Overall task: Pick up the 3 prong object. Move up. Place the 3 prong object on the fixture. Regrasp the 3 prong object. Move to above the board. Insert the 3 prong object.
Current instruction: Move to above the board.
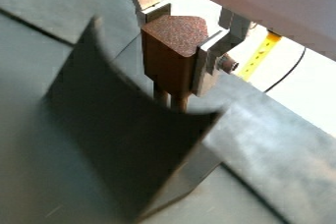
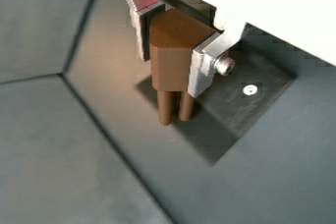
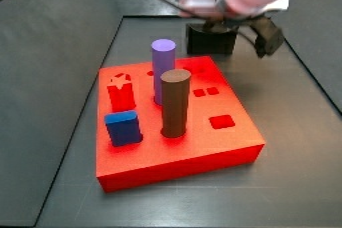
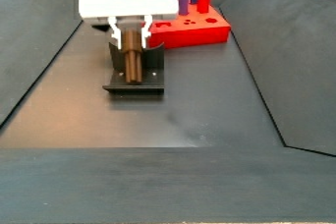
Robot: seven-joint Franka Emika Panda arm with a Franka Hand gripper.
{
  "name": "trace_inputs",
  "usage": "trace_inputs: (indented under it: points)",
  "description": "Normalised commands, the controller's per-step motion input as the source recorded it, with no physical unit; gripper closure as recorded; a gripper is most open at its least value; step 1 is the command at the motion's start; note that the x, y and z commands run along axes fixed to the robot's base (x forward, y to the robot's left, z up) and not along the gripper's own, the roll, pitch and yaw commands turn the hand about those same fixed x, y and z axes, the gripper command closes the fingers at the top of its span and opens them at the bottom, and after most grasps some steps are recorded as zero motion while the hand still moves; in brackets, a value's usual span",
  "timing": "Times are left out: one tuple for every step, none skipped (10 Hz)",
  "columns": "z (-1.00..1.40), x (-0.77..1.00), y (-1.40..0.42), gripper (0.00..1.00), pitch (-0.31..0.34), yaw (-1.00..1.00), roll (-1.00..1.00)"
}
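My gripper (image 1: 176, 53) is shut on the 3 prong object (image 1: 165, 66), a dark-brown piece held upright with its prongs pointing down. In both wrist views the silver fingers (image 2: 205, 63) clamp its two sides. The prongs hang at the fixture (image 1: 118, 120), next to its curved notch, with their tips at or just above its base plate (image 2: 243, 102). In a side view the gripper (image 4: 130, 41) stands over the fixture (image 4: 136, 83) with the piece (image 4: 130, 59) between its fingers. The red board (image 3: 201, 144) lies apart from it, and the fixture (image 3: 211, 40) sits behind the board.
On the board stand a purple cylinder (image 3: 163, 60), a tall brown cylinder (image 3: 174, 102), a blue block (image 3: 123, 128) and a red piece (image 3: 120, 94). The board also shows in a side view (image 4: 199, 29). Sloped dark walls (image 4: 53, 61) bound the floor.
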Motion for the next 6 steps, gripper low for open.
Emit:
trace_inputs:
  points:
    - [1.0, 0.04, 0.17, 1.0, -0.157, -0.25, 0.09]
    - [1.0, 0.03, 0.16, 1.0, -0.078, -0.27, 0.04]
    - [1.0, 0.03, 0.16, 1.0, -0.045, -0.26, 0.02]
    - [1.0, 0.02, 0.16, 1.0, 0.019, -0.23, 0.0]
    - [1.0, 0.02, 0.16, 1.0, 0.04, -0.21, -0.01]
    - [1.0, 0.01, 0.15, 1.0, 0.078, -0.16, -0.01]
